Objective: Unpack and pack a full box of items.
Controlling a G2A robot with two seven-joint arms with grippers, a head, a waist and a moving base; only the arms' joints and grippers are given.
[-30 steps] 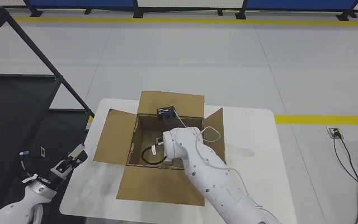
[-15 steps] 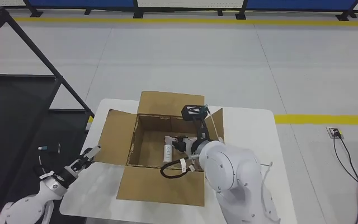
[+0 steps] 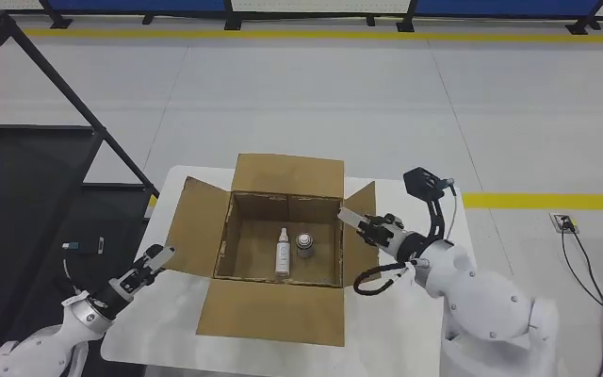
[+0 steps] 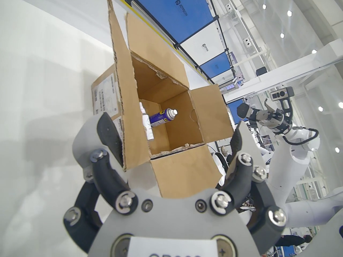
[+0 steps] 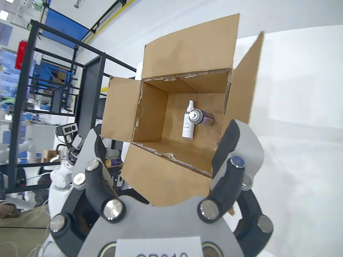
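I reckon unpacking is done and repacking nearly done: the white bottle (image 3: pixel 282 253) and spray can (image 3: pixel 304 243) lie in the box (image 3: pixel 268 306) between my left claw (image 3: pixel 158 256) and right claw (image 3: pixel 353 221), both wide and empty

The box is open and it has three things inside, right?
Not three, two. The top view shows the open box holding only a white bottle and a spray can beside it.
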